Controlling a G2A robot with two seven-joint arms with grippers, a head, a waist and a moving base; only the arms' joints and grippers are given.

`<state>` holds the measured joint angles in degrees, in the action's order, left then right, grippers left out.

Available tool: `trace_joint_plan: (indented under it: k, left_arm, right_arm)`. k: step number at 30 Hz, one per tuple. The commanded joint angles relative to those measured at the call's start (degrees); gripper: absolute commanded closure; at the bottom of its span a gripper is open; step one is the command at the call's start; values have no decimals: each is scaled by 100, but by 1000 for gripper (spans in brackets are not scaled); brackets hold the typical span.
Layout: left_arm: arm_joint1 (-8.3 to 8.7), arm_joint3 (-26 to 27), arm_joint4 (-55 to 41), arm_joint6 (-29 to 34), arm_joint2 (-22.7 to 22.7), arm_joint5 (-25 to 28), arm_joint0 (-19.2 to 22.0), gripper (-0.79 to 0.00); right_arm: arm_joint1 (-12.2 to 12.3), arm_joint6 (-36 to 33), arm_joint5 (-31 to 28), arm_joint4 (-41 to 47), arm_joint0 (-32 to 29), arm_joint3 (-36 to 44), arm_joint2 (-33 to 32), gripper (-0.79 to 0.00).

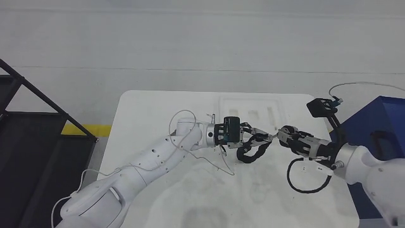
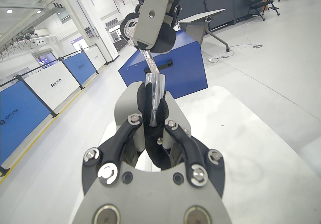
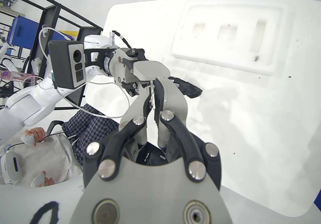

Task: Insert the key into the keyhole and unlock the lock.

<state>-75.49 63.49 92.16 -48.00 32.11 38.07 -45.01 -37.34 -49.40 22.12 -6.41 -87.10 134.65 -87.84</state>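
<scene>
- The white table carries a white foam tray with three recesses; everything below is placed from that tray.
- The left gripper hangs above the table, just on the robot's side of the foam tray. Its pads are clamped on the lock's body.
- The right gripper faces it from the same side of the tray, with its fingers pinched flat on the key's head.
- The lock is a chrome cylinder with its keyhole end towards the key. Its black cable loops away below.
- The key is bright silver metal with a thin blade. Its tip sits at the keyhole's mouth, barely entered if at all.
- Insertion appears to be the step in hand, and the blade looks slightly tilted against the cylinder. The next move likely calls for squaring the blade to the cylinder's axis, pushing it fully home, then twisting.
</scene>
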Motion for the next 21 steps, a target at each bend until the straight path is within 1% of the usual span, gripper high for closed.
trace_joint_plan:
  k: [1,12,21]
  left_arm:
    - [-9,-24,-21,-4,18,19,0,0]
    - [-57,-96,-143,50,111,85,-39,0]
    - [-95,-138,-178,122,155,145,-59,0]
  right_arm:
    - [-8,2,-3,-17,4,0,13,0]
    - [-49,-30,-73,-146,36,0,58,0]
    - [-73,-193,-102,-353,123,0,170,0]
